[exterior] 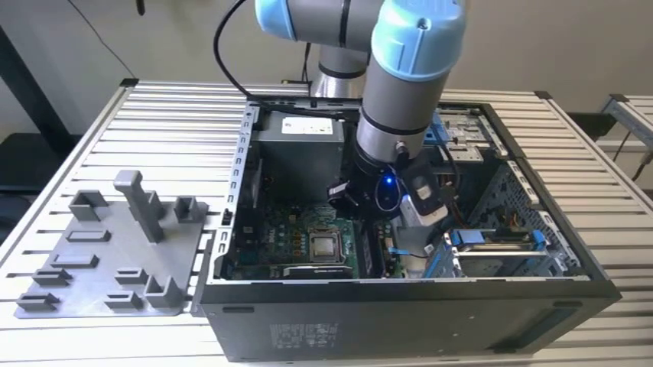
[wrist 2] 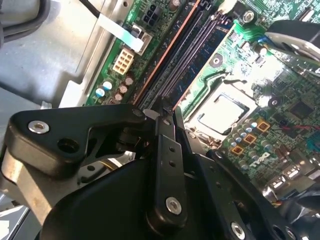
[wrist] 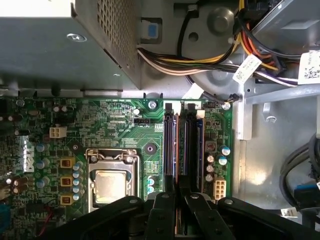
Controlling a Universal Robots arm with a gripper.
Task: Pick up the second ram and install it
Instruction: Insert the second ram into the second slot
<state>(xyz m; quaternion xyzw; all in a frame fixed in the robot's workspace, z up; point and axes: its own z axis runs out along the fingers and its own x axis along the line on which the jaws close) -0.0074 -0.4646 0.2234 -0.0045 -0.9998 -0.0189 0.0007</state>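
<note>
My gripper [exterior: 362, 200] is down inside the open computer case [exterior: 408, 321], over the motherboard's memory slots [wrist: 196, 145]. In both wrist views its black fingers [wrist: 165, 210] are pressed together at the near end of the slots. A thin dark stick, seen edge-on, runs from the fingertips along the slots. I take this to be the second ram [wrist: 183, 150], pinched in my gripper [wrist: 178, 195] and lined up with a slot. Whether it is seated I cannot tell. In the second wrist view the gripper [wrist 2: 165, 114] meets the same dark slot lines [wrist 2: 175, 65].
The grey holder tray [exterior: 112, 252] lies on the slatted table at the exterior view's left, with nothing in it. Beside the slots sit the processor socket [wrist: 110, 182], the power supply [wrist: 50, 45] and a cable bundle [wrist: 200, 62]. A drive cage [exterior: 495, 248] stands at the exterior view's right.
</note>
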